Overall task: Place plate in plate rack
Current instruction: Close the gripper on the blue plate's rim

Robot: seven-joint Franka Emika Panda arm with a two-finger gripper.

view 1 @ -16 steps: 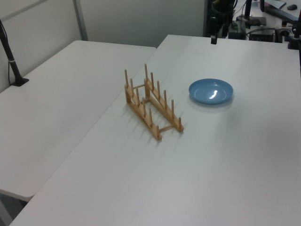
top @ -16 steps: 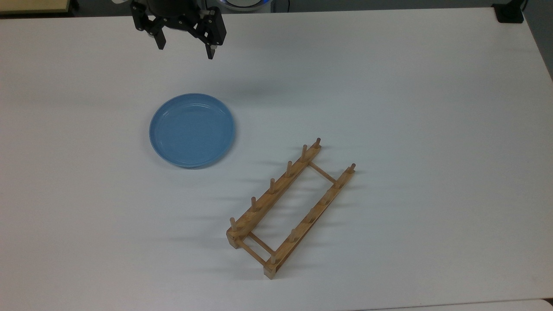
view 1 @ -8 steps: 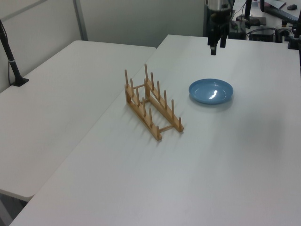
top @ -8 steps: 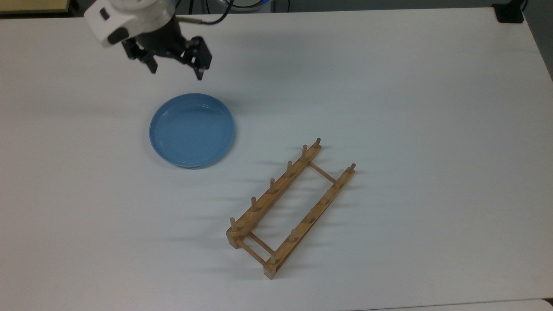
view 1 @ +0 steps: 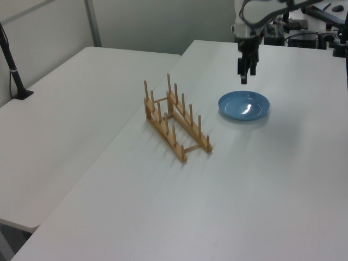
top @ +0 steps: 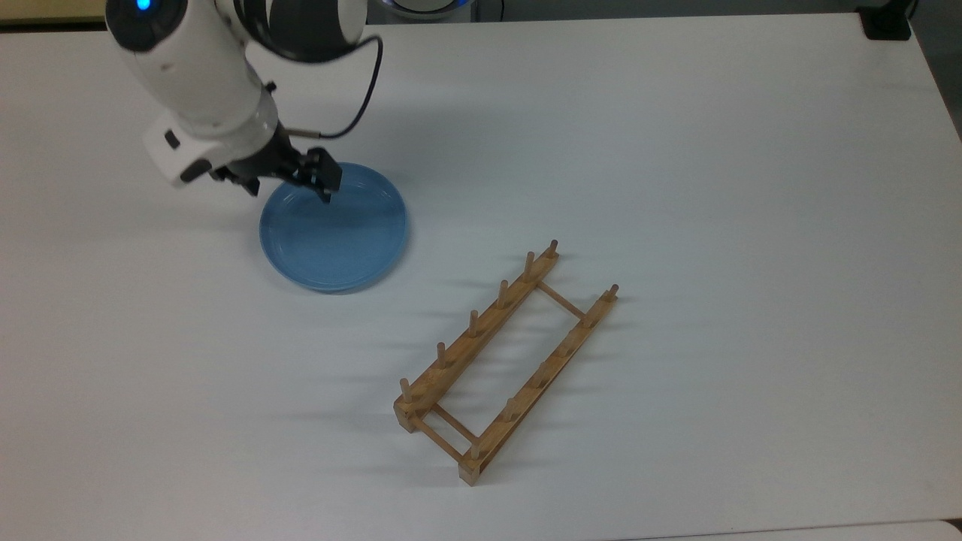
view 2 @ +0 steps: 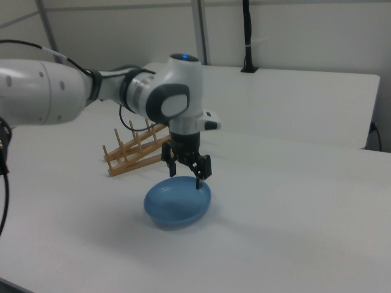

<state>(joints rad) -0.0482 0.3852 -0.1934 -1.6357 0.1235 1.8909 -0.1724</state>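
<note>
The light-blue plate [top: 338,237] lies flat on the white table, left of centre in the top view; it also shows in the left view as the plate [view 1: 243,105] and in the right view as the plate [view 2: 176,203]. My gripper [top: 289,191] is open and hangs a little above the plate's rim at the top view's upper left. One fingertip is over the plate's inside, the other over the table outside it. The gripper [view 1: 244,76] [view 2: 184,177] holds nothing. The wooden plate rack [top: 503,361] [view 1: 175,120] [view 2: 135,149] stands empty, diagonally, toward the top view's lower right.
The white arm [top: 203,83] with its black cable reaches in from the top view's upper left. A second table [view 1: 70,103] adjoins on the left view's left, with a black post [view 1: 12,62]. A black clamp [top: 887,22] sits at the top view's upper right corner.
The gripper has come down and moved toward the plate, from the table's far edge to just over the plate's rim. Plate and rack have not moved.
</note>
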